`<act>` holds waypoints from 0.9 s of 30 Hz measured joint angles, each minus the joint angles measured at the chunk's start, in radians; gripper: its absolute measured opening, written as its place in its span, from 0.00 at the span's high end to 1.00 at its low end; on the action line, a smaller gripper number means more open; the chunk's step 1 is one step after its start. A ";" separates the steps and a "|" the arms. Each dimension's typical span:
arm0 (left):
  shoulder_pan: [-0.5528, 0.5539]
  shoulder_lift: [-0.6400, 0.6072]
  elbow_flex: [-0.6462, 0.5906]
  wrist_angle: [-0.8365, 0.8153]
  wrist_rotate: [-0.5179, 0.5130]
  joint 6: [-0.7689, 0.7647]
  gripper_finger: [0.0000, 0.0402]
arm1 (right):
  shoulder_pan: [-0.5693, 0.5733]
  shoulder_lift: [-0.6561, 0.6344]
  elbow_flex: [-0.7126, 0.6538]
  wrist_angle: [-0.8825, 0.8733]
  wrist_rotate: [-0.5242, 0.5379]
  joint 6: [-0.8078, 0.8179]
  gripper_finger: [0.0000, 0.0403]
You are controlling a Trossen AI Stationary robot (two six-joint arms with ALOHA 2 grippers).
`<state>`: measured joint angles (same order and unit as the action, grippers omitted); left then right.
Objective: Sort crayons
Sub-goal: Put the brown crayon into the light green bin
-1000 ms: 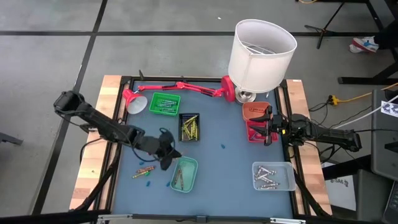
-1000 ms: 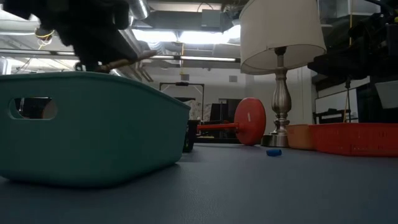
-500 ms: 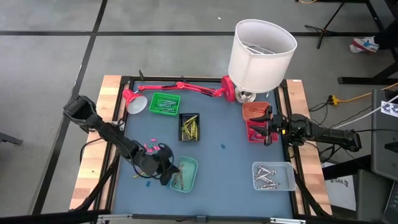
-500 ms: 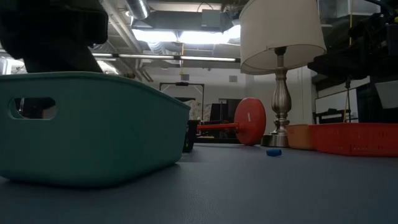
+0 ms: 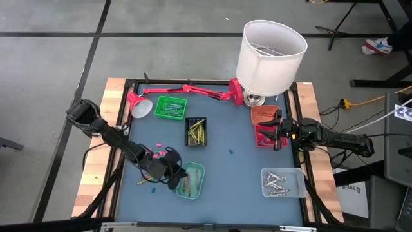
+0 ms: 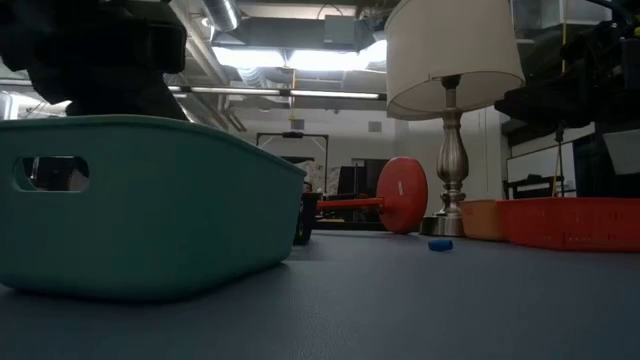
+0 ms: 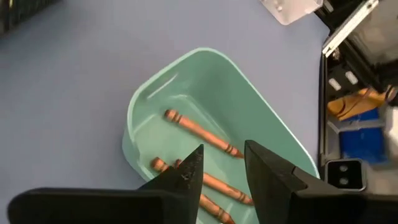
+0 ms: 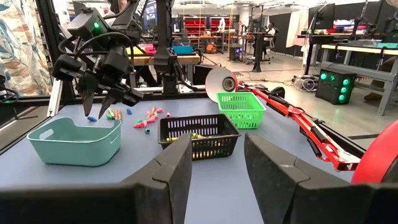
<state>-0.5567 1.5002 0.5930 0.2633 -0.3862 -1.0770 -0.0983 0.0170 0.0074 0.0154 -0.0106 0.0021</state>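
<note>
Left gripper [image 7: 221, 163], jaws parted and empty, above the teal plastic tray [image 7: 268, 130]; orange crayons [image 7: 202, 133] are binned, loose crayons [image 5: 147, 180] remain on the bench.

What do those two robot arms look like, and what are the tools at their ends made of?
Both arms are dark, nearly black, built of jointed segments with thin cables along them. The left arm ends in the left tool: two flat, dark fingers tapering to blunt tips. The right arm carries the right tool, with the same pair of dark fingers. From across the table, a small green light glows on the left arm's wrist.
</note>
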 joint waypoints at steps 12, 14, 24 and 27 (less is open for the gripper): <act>0.048 -0.087 0.000 0.052 0.018 0.356 0.77 | 0.000 0.000 0.000 0.000 0.000 0.000 0.63; 0.051 -0.127 0.000 0.052 0.027 0.405 0.78 | 0.000 0.000 0.000 0.000 0.000 0.000 0.63; 0.064 -0.375 0.000 -0.178 0.162 0.460 0.80 | 0.000 0.000 0.000 0.000 0.000 0.000 0.63; 0.068 -0.444 0.000 -0.296 0.164 0.460 0.80 | 0.000 0.000 0.000 0.000 0.000 0.000 0.63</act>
<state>-0.4885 1.0562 0.5930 -0.0325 -0.2218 -0.6174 -0.0982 0.0174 0.0074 0.0154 -0.0105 0.0017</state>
